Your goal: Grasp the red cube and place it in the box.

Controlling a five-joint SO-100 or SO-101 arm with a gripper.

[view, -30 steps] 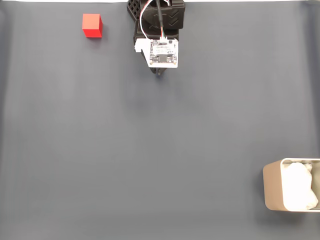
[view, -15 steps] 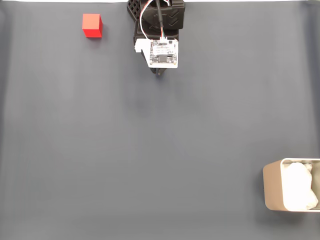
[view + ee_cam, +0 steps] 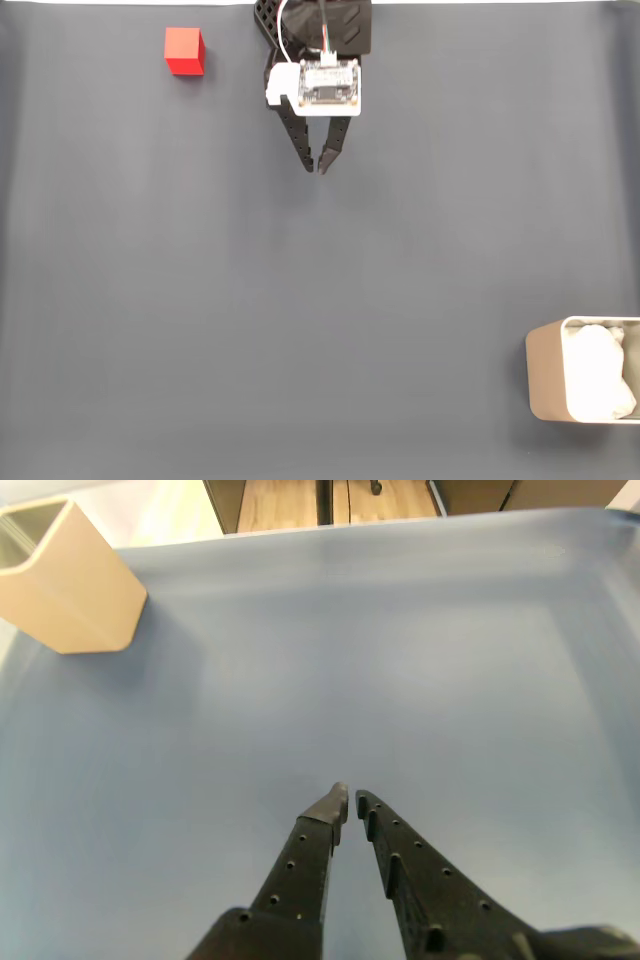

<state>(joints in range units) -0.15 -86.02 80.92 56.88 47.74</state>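
Red cube (image 3: 184, 51): 1, on mat | box (image 3: 545, 372): 1 | tool (image 3: 316, 166): nearly closed, empty

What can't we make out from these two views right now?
- Box: its right side is cut off by the fixed view's edge; the white lining hides its floor. In the wrist view, the top-left corner crops it.
- Arm above the gripper: cut off by the fixed view's top edge.
- Red cube: far faces hidden from above.
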